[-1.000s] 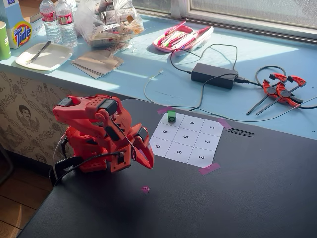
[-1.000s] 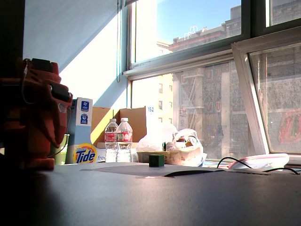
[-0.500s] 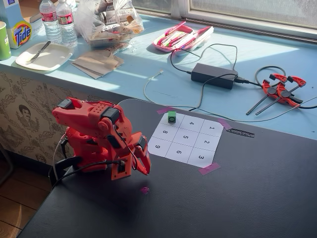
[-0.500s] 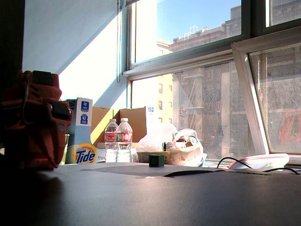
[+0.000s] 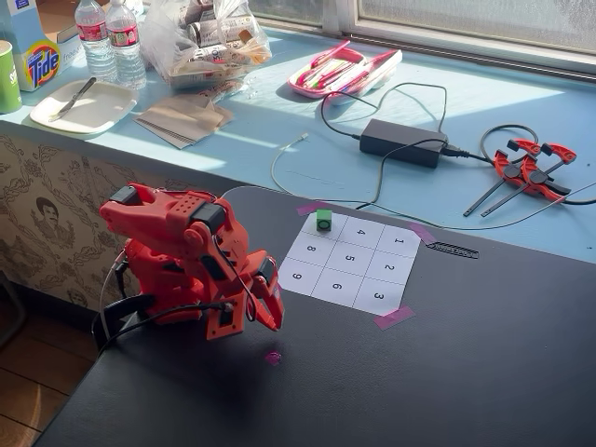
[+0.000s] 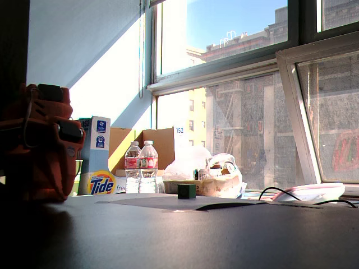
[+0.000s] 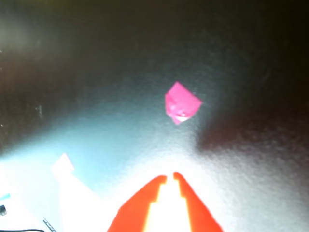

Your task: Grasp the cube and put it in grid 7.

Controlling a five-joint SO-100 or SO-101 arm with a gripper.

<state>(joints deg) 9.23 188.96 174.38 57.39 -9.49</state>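
Ledge, far left corner: Tide box (image 5: 37,63) and two water bottles (image 5: 109,37), with a knife on a white plate (image 5: 79,107) in front of them.
Ledge, left: clear plastic bag of food (image 5: 200,42) above a stack of brown napkins (image 5: 182,119).
Ledge, centre: pink tray (image 5: 343,68); black power adapter (image 5: 402,142) with cables looping round it.
Ledge, right: red-and-black clamps (image 5: 533,168) near the far edge.
Black table (image 5: 447,372), near its left edge: small scrap of pink tape (image 5: 272,356), alone on the dark surface.
Low fixed view: cardboard box (image 6: 147,147) behind the bottles; window (image 6: 235,84) onto sunlit buildings.
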